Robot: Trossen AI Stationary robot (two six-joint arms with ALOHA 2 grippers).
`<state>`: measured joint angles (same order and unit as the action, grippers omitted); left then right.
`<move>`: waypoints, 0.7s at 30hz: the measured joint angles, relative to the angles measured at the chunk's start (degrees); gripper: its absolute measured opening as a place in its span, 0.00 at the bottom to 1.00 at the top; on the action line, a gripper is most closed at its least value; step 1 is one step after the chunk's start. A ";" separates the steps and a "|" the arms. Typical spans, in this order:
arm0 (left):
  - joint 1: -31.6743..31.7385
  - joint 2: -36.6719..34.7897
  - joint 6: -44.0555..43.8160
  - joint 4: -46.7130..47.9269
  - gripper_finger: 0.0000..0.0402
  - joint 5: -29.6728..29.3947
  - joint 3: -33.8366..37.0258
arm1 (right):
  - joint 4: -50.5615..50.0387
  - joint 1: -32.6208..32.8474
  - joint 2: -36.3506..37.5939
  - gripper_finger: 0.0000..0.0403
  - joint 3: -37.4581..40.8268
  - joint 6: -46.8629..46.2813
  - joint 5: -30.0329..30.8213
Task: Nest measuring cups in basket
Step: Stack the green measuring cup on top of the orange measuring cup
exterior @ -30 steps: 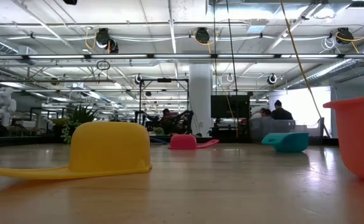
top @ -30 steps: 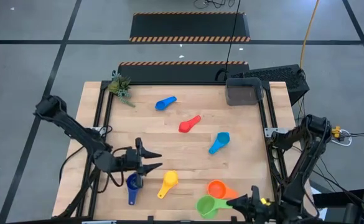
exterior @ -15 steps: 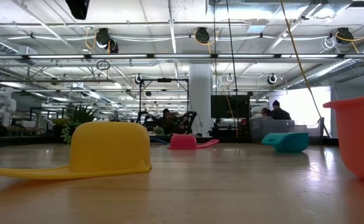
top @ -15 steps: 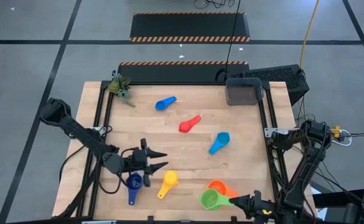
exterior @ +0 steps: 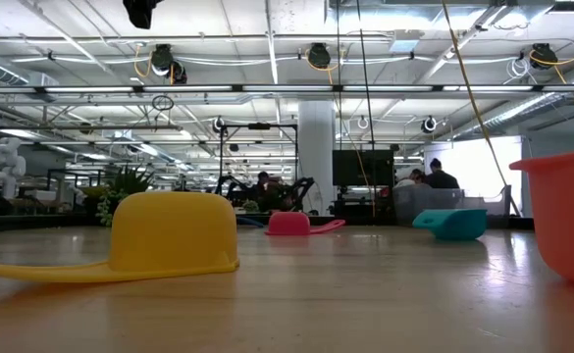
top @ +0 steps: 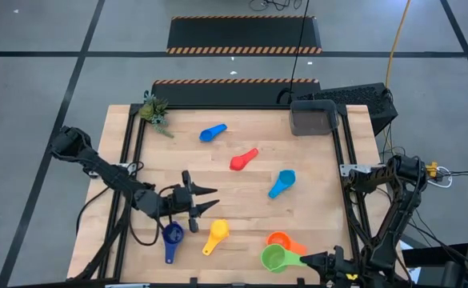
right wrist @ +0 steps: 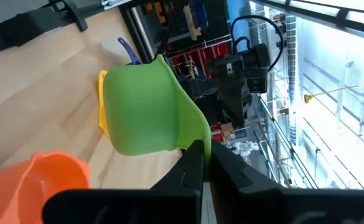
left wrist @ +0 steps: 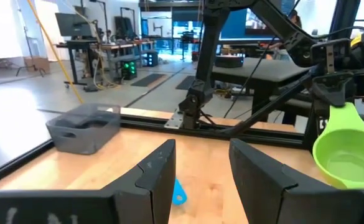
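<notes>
Since a second ago the left gripper (top: 204, 200), jaws apart and empty, has stayed high above the navy cup (top: 172, 234) near the table's (top: 250, 192) front edge. At the front right, the right gripper (top: 307, 260) stays clamped on the green cup's (top: 274, 258) handle, lifted beside the orange cup (top: 278, 240). Its wrist view shows the green bowl tilted; the basket (top: 312, 119) sits at the far right corner.
</notes>
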<state>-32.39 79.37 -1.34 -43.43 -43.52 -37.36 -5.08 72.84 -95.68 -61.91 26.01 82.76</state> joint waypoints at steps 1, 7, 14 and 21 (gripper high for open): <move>0.20 0.00 0.31 -0.03 0.38 -0.01 0.00 | -0.29 0.00 0.00 0.00 0.03 -0.94 -0.16; 1.15 0.00 0.70 -0.07 0.38 0.01 0.00 | -0.19 0.38 0.00 0.00 2.32 -4.21 -0.20; 1.26 -0.02 -0.17 -0.08 0.38 0.07 0.00 | 0.05 5.95 4.73 0.00 2.69 1.23 7.54; 1.30 0.03 -0.39 0.00 0.38 0.05 -0.27 | 0.00 6.83 12.44 0.00 9.20 1.93 6.82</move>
<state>-31.09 79.41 -1.74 -43.43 -43.47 -37.64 -5.08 79.67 -83.24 -52.71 27.94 89.58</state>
